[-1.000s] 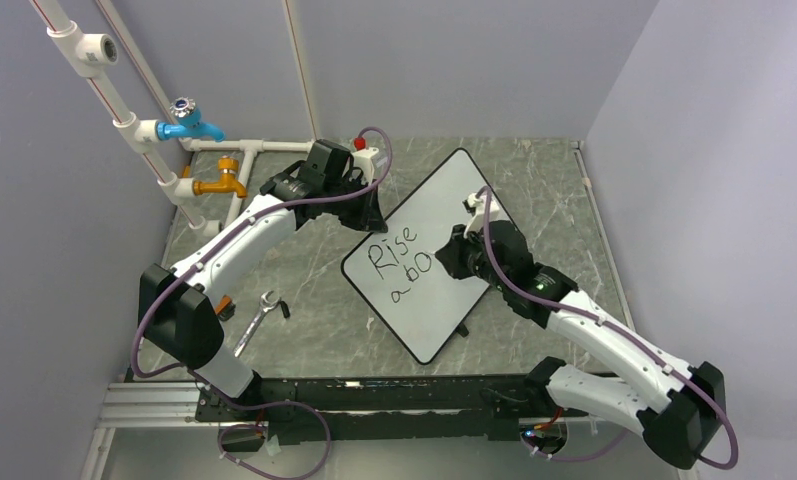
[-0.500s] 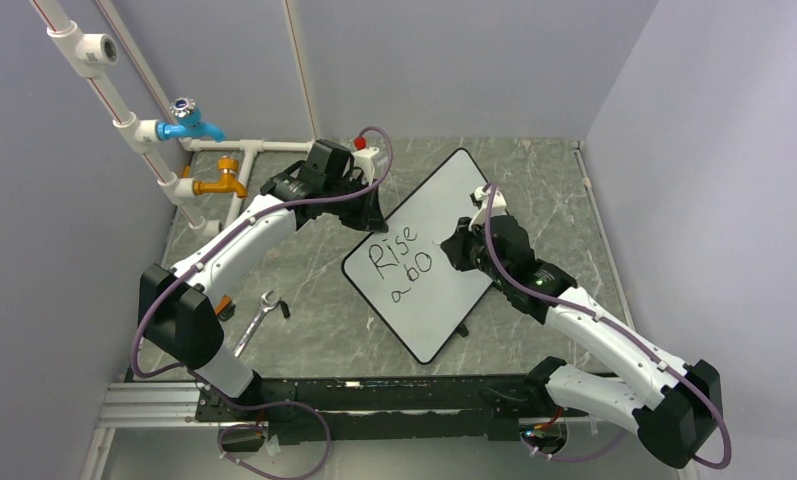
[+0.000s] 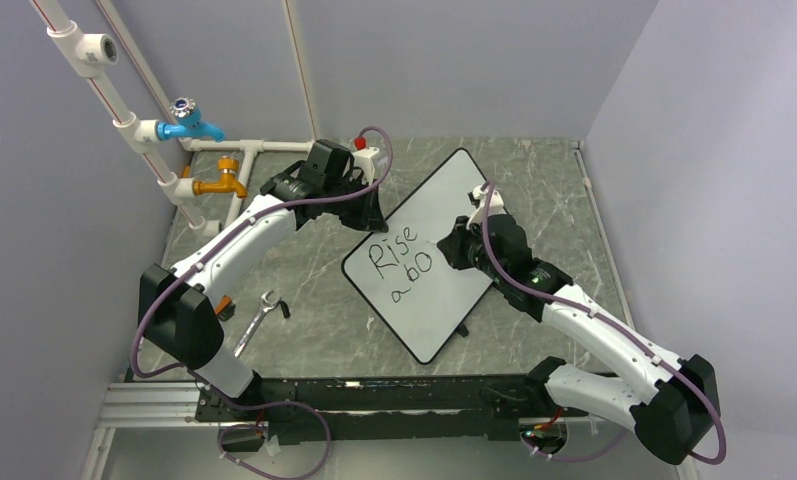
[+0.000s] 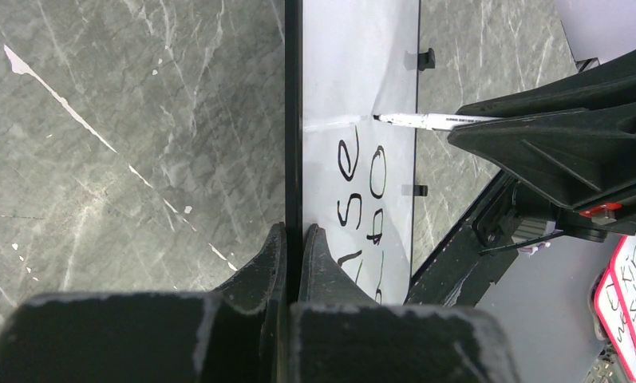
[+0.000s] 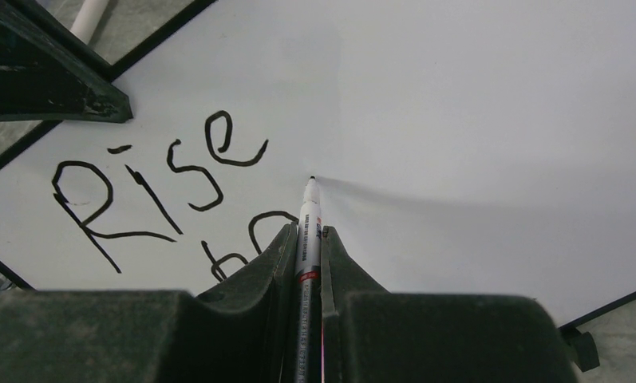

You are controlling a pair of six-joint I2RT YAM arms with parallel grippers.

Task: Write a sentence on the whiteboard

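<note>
The whiteboard (image 3: 439,200) lies on the grey marbled table (image 3: 304,290) at mid-depth, turned so that its corners point toward the far wall and toward the arm bases. The left gripper (image 4: 293,233) sits at the board's upper left edge, beside the start of the writing. Its two fingers are closed narrowly on the thin black rim, one finger over the table side and one over the white face. The right gripper (image 5: 307,233) hangs over the board's right half, across the face from the left gripper, with the written letters between the two. Its fingers are clamped tight on a white marker (image 5: 307,211), whose barrel runs out between them. The black tip meets its own shadow on the white surface, just right of the last letter of the upper line and just above the lower line. The sentence (image 3: 396,256) is incomplete: the upper line reads "Rise" and the lower line reads "abo", both slanted across the left part of the board. The area of the board right of the marker tip is bare white. A small black foot shows at the board's near right edge. A wrench (image 3: 257,320) lies on the table near the left arm's base, well apart from the board. A blue tap (image 3: 189,126) and an orange tap (image 3: 221,185) are mounted on white pipes at the far left.
</note>
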